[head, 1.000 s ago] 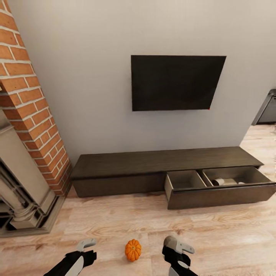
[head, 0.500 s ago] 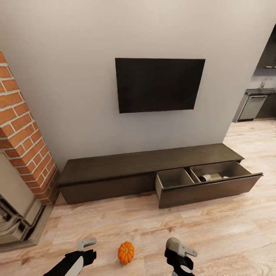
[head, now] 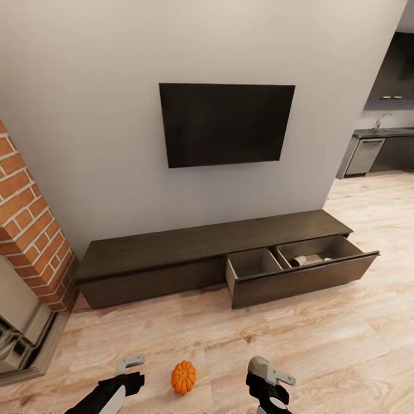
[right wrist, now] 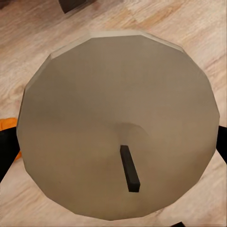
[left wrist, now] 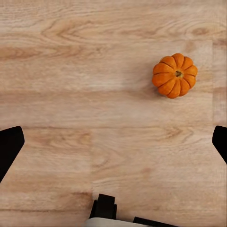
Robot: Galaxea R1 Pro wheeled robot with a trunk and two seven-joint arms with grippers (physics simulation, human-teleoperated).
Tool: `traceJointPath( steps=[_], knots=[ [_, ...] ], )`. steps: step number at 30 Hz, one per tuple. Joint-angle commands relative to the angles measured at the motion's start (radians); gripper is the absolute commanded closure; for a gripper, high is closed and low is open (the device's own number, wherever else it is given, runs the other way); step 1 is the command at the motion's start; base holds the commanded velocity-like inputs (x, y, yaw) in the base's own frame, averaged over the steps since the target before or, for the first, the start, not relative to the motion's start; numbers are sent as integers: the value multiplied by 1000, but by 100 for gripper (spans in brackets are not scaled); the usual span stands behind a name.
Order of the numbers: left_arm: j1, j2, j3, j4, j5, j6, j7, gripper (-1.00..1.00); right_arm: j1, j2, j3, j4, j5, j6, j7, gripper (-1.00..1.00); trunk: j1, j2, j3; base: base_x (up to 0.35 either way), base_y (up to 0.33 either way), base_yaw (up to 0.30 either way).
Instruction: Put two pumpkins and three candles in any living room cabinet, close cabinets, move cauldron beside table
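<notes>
One pumpkin was seen on the floor, between the left tool and right tool, well short of the cabinet. One drawer stood open. Left tool was spread apart. Right wrist view and head view showed one candle clamped in the right tool.

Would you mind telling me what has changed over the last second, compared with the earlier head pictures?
Only the camera turned right: the brick fireplace slid further left and the kitchen came into view. The pumpkin lies on the floor between the grippers as before, the cabinet drawer stays open, and the right gripper keeps its candle.
</notes>
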Motion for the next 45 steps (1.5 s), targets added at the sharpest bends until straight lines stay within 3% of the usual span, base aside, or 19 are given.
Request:
traceJointPath(
  steps=[1, 7, 16, 34, 45],
  knots=[
    [0, 0, -8, -3, 9, 4, 9, -100, -1, 0, 9, 0, -14, -7, -4, 100, 0, -1, -3, 0, -21, -4],
    [0, -2, -8, -3, 6, 3, 9, -100, -1, 0, 9, 0, -18, -9, -4, 100, 0, -1, -13, 0, -182, -1],
    [0, -9, -17, 32, -51, -45, 9, -100, -1, -2, 10, 1, -17, -13, -3, 100, 0, -1, -24, 160, -252, 0],
    [0, -10, -20, 39, -56, -62, 9, -100, -1, -1, 10, 1, -20, -14, -1, 100, 0, -1, -39, 97, -76, -154],
    [1, -10, -21, 39, -56, -62, 9, -100, -1, -2, 10, 1, -20, -13, -1, 100, 0, -1, -51, 230, -227, -215]
  ],
)
